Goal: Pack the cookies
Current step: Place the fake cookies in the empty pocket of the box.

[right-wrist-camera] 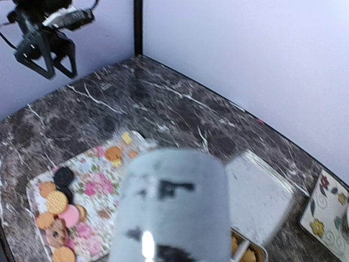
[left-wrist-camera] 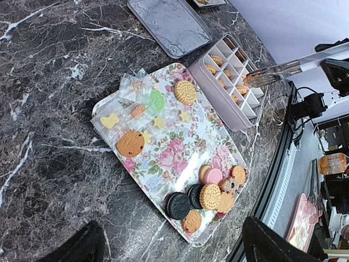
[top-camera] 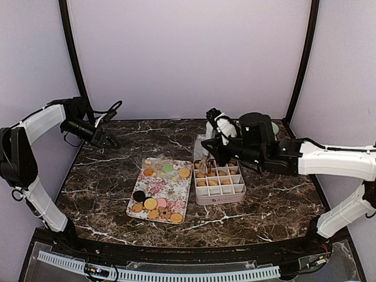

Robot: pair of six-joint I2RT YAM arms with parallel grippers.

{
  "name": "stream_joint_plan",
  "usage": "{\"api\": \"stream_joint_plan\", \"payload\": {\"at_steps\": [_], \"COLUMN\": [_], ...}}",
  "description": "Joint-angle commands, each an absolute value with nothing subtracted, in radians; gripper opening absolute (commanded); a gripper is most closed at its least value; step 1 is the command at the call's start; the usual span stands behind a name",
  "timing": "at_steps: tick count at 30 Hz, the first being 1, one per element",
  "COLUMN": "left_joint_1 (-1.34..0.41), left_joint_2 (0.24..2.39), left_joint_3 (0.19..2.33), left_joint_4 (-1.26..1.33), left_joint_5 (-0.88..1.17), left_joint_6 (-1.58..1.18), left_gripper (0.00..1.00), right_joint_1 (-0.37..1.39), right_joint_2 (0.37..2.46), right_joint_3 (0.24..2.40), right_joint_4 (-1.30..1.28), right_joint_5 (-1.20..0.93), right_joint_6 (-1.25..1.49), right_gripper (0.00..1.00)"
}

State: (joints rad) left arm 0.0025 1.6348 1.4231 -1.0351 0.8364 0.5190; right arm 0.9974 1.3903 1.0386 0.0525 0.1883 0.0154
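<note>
Setting: a dark marble table [top-camera: 276, 205] under lilac walls, with one robot arm at each side.
Loose stock: cookies [left-wrist-camera: 210, 196] lie on a floral tray [left-wrist-camera: 180, 147] at the middle of the table. A cluster of tan ones, a pink one and two dark ones crowds its near end. A large tan round, a green one and small yellow pieces sit at the far end among clear wrappers [left-wrist-camera: 128, 87].
Packed stock: more tan cookies fill several cells of a pale divided box [top-camera: 220, 197], which stands just beside the tray on its right.
Cover: a grey lid [left-wrist-camera: 169, 24] lies flat on the marble beyond the box.
Left arm: the left pincer [top-camera: 110, 142] hangs over the table's far left corner, well apart from the tray. Its fingers are spread wide and hold nothing.
Right arm: the right pincer [top-camera: 216, 144] reaches in over the far left corner of the box, closed on a pair of tongs [left-wrist-camera: 272, 70]. A blurred grey shape fills its own camera, so the fingers do not show there.
Tool tips: the tongs' tips hover just above the box's cells. Whether they pinch a cookie cannot be told.
</note>
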Motion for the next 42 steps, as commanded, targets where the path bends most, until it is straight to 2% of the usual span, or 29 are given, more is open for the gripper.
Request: {"api": "stream_joint_plan", "payload": {"at_steps": [1,7,24,28,31,42], "left_joint_1": [0.008,0.008,0.008,0.007,0.008,0.007], "left_joint_2": [1.595,1.605,1.609,1.607,1.602,1.602], "left_joint_3": [1.401,1.402,1.397,1.399,1.399,1.391], "left_joint_4": [-1.050,-1.044,-1.039,-1.041,-1.043,-1.042], "left_joint_5": [0.859,0.863,0.867,0.865,0.862,0.853], "left_joint_6": [0.526,0.519,0.515,0.516,0.520,0.520], "left_gripper": [0.90,0.90,0.90,0.90,0.90,0.90], "right_joint_1": [0.939,0.890,0.879,0.879,0.878,0.901], "right_joint_2": [1.241,1.113,1.097,1.118,1.116,1.128], "right_joint_3": [0.903,0.825,0.820,0.814,0.825,0.980], "right_joint_4": [-0.062,-0.128,-0.174,-0.162,-0.154,-0.138], "right_joint_5": [0.345,0.394,0.373,0.372,0.371,0.277], "right_joint_6": [-0.002,0.006,-0.009,-0.005,-0.008,-0.015], "right_gripper": [0.00,0.00,0.00,0.29,0.37,0.39]}}
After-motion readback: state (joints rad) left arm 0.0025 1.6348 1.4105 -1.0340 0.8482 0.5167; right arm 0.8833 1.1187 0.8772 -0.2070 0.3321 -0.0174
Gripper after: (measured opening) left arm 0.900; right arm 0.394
